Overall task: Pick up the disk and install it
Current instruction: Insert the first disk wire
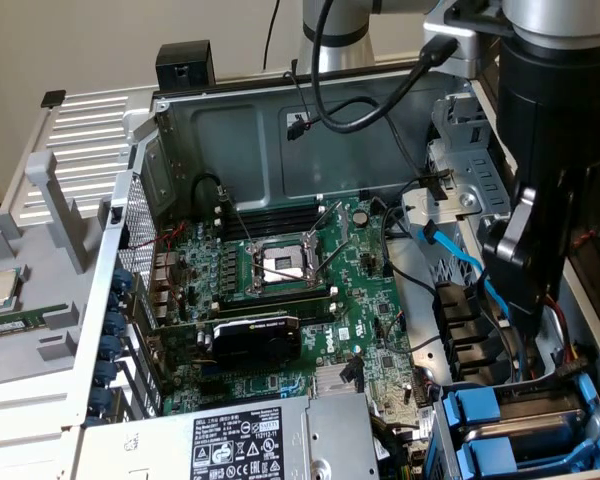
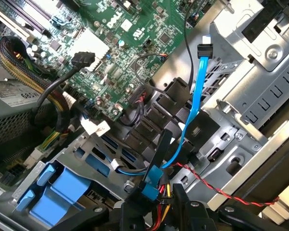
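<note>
Field note: I, the gripper (image 2: 159, 214), am hanging low over the drive cage (image 2: 260, 96) on the exterior view's right side of the open computer case (image 1: 260, 130). My fingers (image 2: 185, 211) are standing apart and pinching nothing; red and yellow wires (image 2: 163, 204) are showing through the gap. The disk (image 1: 477, 408) is sitting at the near right corner of the case, near me but apart. Its blue frame is showing; its metal body is showing too. A blue cable (image 2: 195, 96) is running down close by my fingertips. The motherboard (image 1: 380, 330) is lying to the left.
</note>
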`<state>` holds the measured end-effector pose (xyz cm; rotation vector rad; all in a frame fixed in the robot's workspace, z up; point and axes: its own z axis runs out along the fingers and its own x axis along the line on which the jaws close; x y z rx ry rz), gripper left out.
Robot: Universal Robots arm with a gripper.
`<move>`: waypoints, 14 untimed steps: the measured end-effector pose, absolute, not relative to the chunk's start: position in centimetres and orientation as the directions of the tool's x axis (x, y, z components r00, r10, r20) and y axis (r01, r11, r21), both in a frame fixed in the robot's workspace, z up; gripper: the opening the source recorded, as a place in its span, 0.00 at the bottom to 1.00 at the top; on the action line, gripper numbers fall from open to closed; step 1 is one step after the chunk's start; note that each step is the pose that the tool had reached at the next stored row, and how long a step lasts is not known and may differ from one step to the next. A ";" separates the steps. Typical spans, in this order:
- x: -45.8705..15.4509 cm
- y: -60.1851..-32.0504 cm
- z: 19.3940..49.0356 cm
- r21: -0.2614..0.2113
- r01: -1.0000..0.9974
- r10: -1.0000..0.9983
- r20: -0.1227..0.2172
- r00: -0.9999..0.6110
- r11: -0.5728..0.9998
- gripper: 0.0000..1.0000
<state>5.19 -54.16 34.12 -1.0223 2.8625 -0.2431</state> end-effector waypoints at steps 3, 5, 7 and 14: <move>5.2 -54.2 34.1 -0.176 -0.621 -0.635 -0.037 -0.771 0.764 0.35; 5.2 -54.2 34.1 -0.174 -0.615 -0.630 -0.039 -0.776 0.769 0.35; 5.2 -54.2 34.1 -0.172 -0.596 -0.610 -0.040 -0.791 0.784 0.35; 5.2 -54.2 34.1 -0.167 -0.533 -0.546 -0.044 -0.837 0.830 0.35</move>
